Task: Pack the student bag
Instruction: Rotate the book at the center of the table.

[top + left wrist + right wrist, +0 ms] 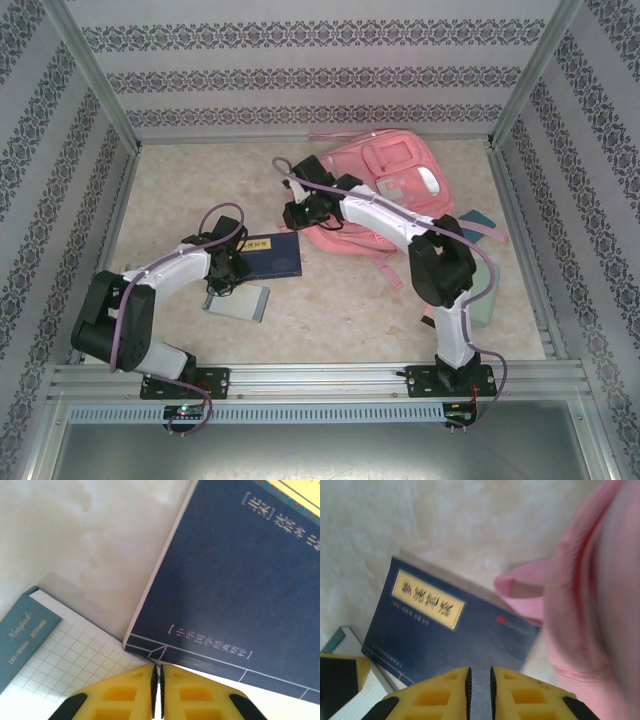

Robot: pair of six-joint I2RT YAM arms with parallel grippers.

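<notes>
The pink student bag lies flat at the back of the table, right of centre, and its fabric runs down the right side of the right wrist view, with a pink strap end resting on a dark blue book. My right gripper hovers between the bag's left edge and the book, its jaws slightly open with nothing between them. My left gripper is shut and holds nothing, low over the book's corner and a grid notepad.
The notepad with its teal cover strip lies in front of the book. A teal item and a pale green one sit beside the right arm. Patterned walls and metal posts close in the table.
</notes>
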